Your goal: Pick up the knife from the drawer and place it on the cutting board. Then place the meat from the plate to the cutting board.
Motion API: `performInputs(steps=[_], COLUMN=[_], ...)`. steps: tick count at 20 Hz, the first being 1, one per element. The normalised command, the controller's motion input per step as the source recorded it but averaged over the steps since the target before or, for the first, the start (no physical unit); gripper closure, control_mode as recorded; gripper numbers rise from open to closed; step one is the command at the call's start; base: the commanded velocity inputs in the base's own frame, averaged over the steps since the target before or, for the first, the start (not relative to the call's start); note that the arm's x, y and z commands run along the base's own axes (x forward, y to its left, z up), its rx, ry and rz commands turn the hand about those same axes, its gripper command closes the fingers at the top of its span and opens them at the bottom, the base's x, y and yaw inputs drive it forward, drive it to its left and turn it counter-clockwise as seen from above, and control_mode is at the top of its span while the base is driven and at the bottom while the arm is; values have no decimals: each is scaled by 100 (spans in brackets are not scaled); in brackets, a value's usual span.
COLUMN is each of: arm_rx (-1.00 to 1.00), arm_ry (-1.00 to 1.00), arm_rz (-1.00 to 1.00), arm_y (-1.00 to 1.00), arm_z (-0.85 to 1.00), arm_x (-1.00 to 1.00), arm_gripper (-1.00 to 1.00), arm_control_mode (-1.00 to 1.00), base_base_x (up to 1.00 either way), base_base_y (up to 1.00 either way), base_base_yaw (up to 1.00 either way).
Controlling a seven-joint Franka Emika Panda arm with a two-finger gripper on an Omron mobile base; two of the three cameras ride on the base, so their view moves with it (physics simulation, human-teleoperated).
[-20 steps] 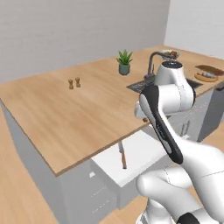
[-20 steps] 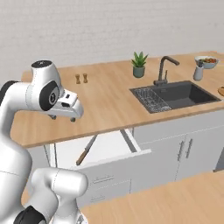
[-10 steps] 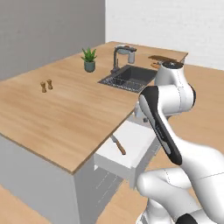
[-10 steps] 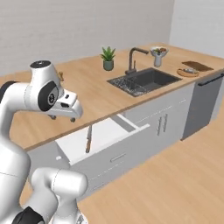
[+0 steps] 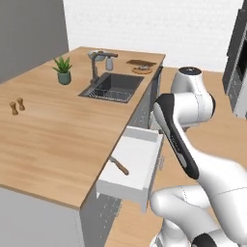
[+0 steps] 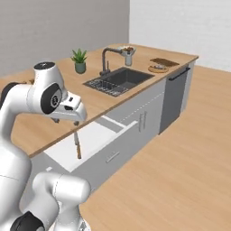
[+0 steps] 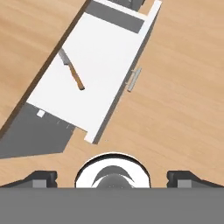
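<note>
In the open white drawer [image 5: 137, 159] under the wooden table [image 5: 53, 130] we see the slim knife [image 7: 72, 72] lying flat, brown handle outward, while our tool [image 7: 111, 176], fingertips set wide apart, hovers above, holding nothing, the dark board [image 6: 164, 62] far off.

The drawer [image 5: 137, 159] is a white box with a flat grey front, and it is pulled out from under the wooden counter. The knife [image 5: 118, 165] lies flat inside it near the counter edge, with its brown handle pointing out and its grey blade partly tucked under the counter. Far off at the end of the counter, past the sink, sits the dark brown cutting board [image 5: 141, 62], and just beside it is the round tan plate [image 5: 140, 70] with the small grey meat [image 6: 157, 67] on it.
</note>
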Motion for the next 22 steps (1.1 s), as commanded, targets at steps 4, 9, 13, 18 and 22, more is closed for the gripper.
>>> performInputs(steps=[4, 9, 13, 18, 22], arm_rx=[0, 0, -1, 0, 0], arm_ry=[0, 6, 44, 33, 0], arm_rz=[0, -4, -23, -17, -11], arm_y=[0, 6, -2, 0, -6], arm_z=[0, -20, -100, -100, -100], arm_x=[0, 9, 51, 59, 22], arm_gripper=[-100, -100, -100, -100, -100], arm_control_mode=[100, -100, -100, -100, -100], base_base_x=[-33, 10, 0, 0, 0], base_base_y=[51, 46, 0, 0, 0], base_base_yaw=[-32, -14, 0, 0, 0])
